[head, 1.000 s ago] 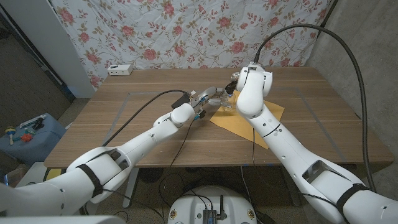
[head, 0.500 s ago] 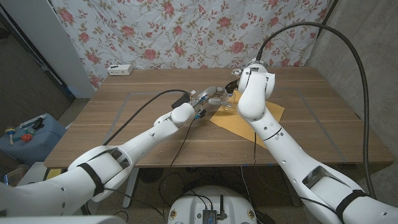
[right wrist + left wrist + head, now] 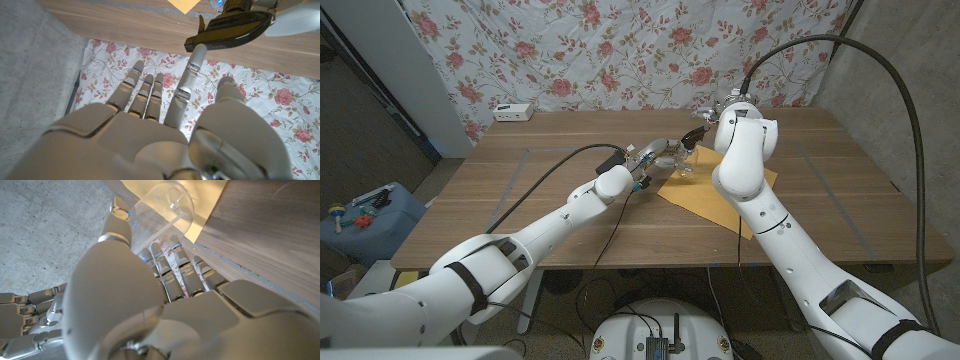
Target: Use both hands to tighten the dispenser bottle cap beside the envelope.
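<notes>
Two robot hands meet near the middle of a wooden table point(image 3: 520, 200), toward its far edge. The left hand point(image 3: 655, 158) has its fingers point(image 3: 181, 262) wrapped around a clear dispenser bottle point(image 3: 167, 202); in the left wrist view the fingers press against the bottle's transparent wall, with the thumb lying along its side. In the head view the bottle point(image 3: 682, 160) stands just off the left corner of a yellow envelope point(image 3: 705, 195), touching or nearly touching the paper's edge; its cap is too small to make out there.

The right hand point(image 3: 165, 115) holds nothing. In the right wrist view its fingers point(image 3: 145, 92) are straight and slightly spread, reaching toward the left hand's side of the table. In the head view this hand point(image 3: 705, 128) sits just above and behind the bottle, mostly hidden by its own white forearm, so I cannot tell whether any fingertip touches the cap.

The envelope lies flat right of the table's centre, turned like a diamond, partly under the right arm. The left arm stretches from the near left corner across the wood, a black cable running along it. A small white box point(image 3: 513, 111) rests at the far left edge. A flowered cloth point(image 3: 620, 50) hangs behind the table.
</notes>
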Robot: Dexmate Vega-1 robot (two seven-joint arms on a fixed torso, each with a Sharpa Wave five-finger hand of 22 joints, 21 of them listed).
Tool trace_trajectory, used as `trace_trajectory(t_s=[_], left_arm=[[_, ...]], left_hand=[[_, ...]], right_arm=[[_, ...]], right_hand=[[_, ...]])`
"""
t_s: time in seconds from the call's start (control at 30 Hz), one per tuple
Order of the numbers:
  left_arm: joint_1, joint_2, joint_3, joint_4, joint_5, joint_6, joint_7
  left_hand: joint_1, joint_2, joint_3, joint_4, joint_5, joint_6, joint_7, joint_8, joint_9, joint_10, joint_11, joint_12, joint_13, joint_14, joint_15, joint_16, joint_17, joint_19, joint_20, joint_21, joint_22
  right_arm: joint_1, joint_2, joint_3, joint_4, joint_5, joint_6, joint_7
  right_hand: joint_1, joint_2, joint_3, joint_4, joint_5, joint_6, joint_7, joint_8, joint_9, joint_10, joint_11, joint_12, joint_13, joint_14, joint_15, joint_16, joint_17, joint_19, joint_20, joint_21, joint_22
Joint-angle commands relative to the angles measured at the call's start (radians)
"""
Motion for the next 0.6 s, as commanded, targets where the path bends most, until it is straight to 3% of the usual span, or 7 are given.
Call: trace_trajectory(t_s=[0.03, 0.17, 0.3, 0.6], left_arm=[[-0.005, -0.006, -0.003, 0.011, -0.003, -0.003, 0.006], [-0.006, -0.006, -0.003, 0.011, -0.004, -0.003, 0.006], [-0.004, -0.005, -0.004, 0.008, -0.006, 0.001, 0.006], [-0.007, -0.008, -0.005, 0.015, -0.008, 0.0, 0.007]], left_hand=[[-0.095, 0.121, 0.09, 0.081, 0.007, 0.144, 0.032, 0.009, 0.004, 0.071, -0.017, 0.003, 0.225, 0.016, -0.096, 0.002, 0.003, 0.01, -0.082, -0.003, 0.001], [-0.096, 0.122, 0.09, 0.082, 0.006, 0.143, 0.033, 0.008, 0.004, 0.069, -0.017, 0.002, 0.225, 0.016, -0.096, 0.003, 0.003, 0.009, -0.081, -0.003, 0.001], [-0.096, 0.121, 0.09, 0.081, 0.007, 0.143, 0.034, 0.008, 0.004, 0.071, -0.018, 0.003, 0.225, 0.017, -0.096, 0.003, 0.003, 0.01, -0.082, -0.003, 0.001], [-0.096, 0.122, 0.091, 0.081, 0.007, 0.142, 0.034, 0.007, 0.004, 0.07, -0.016, 0.001, 0.225, 0.018, -0.096, 0.003, 0.003, 0.01, -0.081, -0.003, 0.001]], right_arm=[[-0.036, -0.081, 0.04, -0.085, 0.14, 0.064, -0.058], [-0.025, -0.109, 0.043, -0.097, 0.176, 0.065, -0.029], [-0.011, -0.131, 0.046, -0.104, 0.213, 0.058, 0.002], [0.018, -0.191, 0.05, -0.122, 0.331, 0.039, 0.024]], right_hand=[[0.011, -0.006, 0.005, -0.016, 0.011, -0.057, -0.015, -0.029, 0.006, -0.03, -0.003, -0.003, 0.004, -0.02, 0.004, -0.004, 0.005, -0.018, -0.001, -0.004, 0.005], [0.035, -0.007, 0.009, -0.036, 0.019, -0.155, -0.05, -0.077, 0.011, -0.075, -0.004, -0.001, 0.005, -0.064, 0.014, -0.009, 0.008, -0.053, 0.002, -0.008, 0.005], [0.053, -0.004, 0.014, -0.048, 0.025, -0.23, -0.057, -0.11, 0.015, -0.116, 0.0, -0.004, 0.006, -0.103, 0.035, -0.013, 0.009, -0.077, 0.009, -0.009, 0.005], [0.091, -0.001, 0.022, -0.066, 0.032, -0.368, -0.076, -0.157, 0.024, -0.213, 0.003, -0.005, 0.009, -0.176, 0.06, -0.014, 0.009, -0.123, 0.02, -0.008, 0.004]])
